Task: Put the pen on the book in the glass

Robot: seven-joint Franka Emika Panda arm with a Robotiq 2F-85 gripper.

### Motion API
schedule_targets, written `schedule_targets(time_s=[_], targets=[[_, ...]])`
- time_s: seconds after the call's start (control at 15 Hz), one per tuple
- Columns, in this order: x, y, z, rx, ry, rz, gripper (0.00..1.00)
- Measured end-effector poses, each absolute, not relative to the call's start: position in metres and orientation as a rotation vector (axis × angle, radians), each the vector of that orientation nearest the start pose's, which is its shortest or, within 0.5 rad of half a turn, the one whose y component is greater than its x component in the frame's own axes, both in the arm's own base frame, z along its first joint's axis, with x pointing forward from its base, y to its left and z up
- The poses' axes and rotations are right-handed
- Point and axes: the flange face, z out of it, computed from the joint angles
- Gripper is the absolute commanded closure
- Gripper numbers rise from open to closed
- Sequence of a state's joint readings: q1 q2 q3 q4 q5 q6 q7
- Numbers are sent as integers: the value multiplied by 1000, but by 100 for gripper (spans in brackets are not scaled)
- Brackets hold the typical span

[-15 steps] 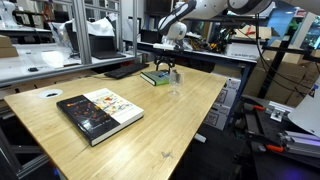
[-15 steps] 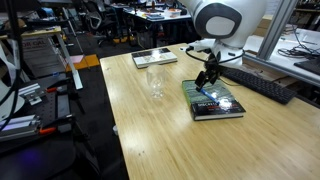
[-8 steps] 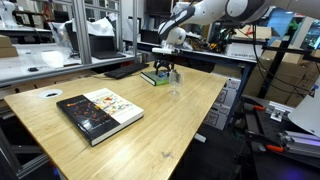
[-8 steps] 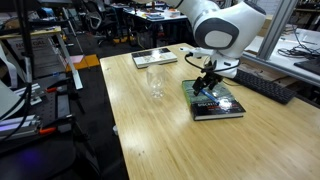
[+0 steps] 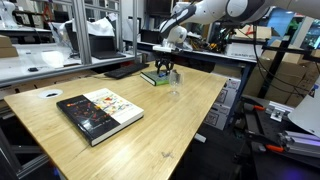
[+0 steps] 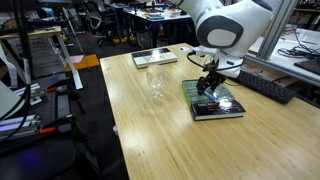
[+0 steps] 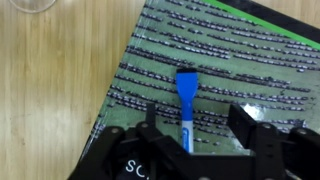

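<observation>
One pen (image 7: 185,103), one glass (image 6: 155,84), two books and one tool (image 7: 195,128) are on or over the bench (image 5: 180,120). The green book (image 7: 250,50) lies flat near the far end of the bench in an exterior view (image 5: 153,78). The big book (image 5: 100,112), black and white with coloured pictures, lies well apart from it at the other end.

The glass stands upright on the bare wood just beside the green book in both exterior views. It looks clear right through. The pen is outside it, lying flat on the green cover, bluish, with its broader end pointing away from the tool.

The tool hangs low over the green book with its jaws wide. In the wrist view the pen's near end lies between the two fingers (image 7: 243,122) and touches neither.

In the wrist view only a curved sliver of the glass (image 7: 30,4) shows at the top left corner, and the book runs off the frame. In both exterior views the pen is small, and close under the tool (image 6: 207,84), but can be made out.
</observation>
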State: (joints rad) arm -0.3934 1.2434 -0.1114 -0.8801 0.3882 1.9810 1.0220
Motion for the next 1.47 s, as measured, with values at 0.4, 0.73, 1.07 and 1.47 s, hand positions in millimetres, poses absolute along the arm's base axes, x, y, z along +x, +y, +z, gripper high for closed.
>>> schedule_targets(time_s=[0.4, 0.73, 1.07, 1.47], targets=[[700, -324, 112, -1985, 2151, 282, 98], [701, -322, 113, -1984, 2148, 283, 97], [707, -315, 146, -2039, 2079, 311, 97], [704, -317, 250, -2175, 1798, 315, 89]])
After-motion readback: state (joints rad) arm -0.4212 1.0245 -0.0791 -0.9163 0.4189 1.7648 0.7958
